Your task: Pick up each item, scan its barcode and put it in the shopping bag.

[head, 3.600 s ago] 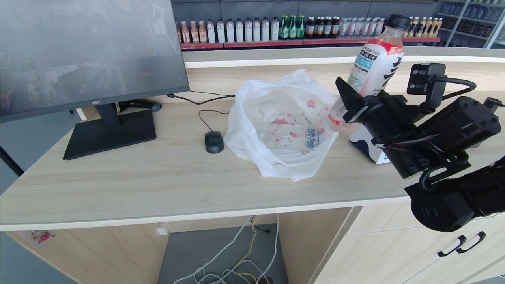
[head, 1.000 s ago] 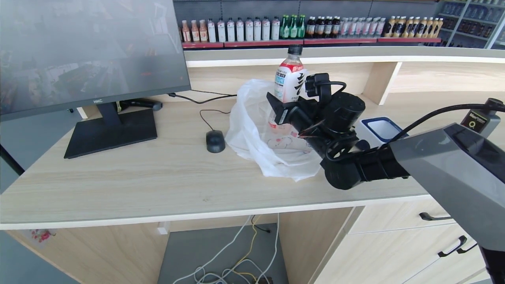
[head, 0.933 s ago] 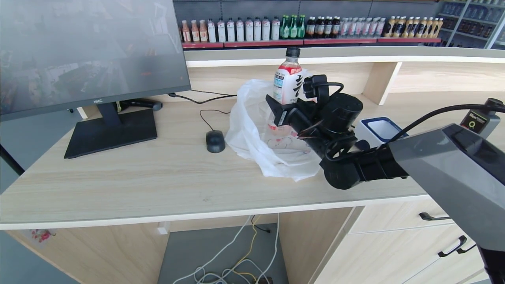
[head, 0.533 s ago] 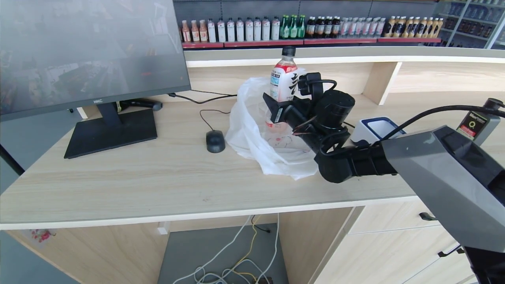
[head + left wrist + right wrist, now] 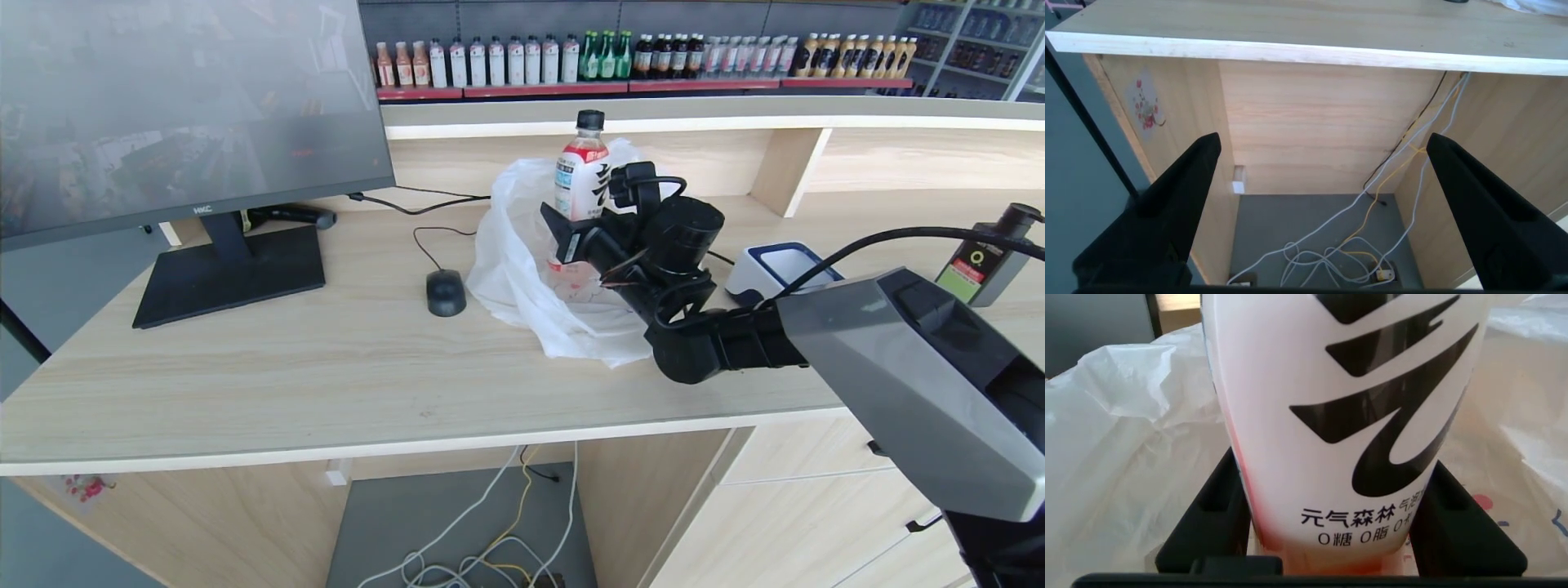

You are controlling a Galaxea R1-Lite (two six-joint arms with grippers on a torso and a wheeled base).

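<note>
**Print on bottle, monitor, dark bottle**

We note big black characters plus a small printed line on the bottle (image 5: 1355, 416) label, a tiny logo on the monitor (image 5: 188, 106) bezel, and a printed label on the dark bottle (image 5: 984, 265) near the counter's (image 5: 326, 367) right edge.

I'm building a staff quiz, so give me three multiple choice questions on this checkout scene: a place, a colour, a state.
1. Where does the mouse lie? A left of the shopping bag; B inside the shopping bag; C right of the shopping bag.
2. What colour is the cap of the bottle? A green; B black; C yellow.
3. How is the right gripper? A open and empty; B shut on the mouse; C shut on the bottle.
Answers: 1 A, it sits toward the monitor from the shopping bag. 2 B, the cap shows black. 3 C, both fingers press the bottle's sides.
</note>
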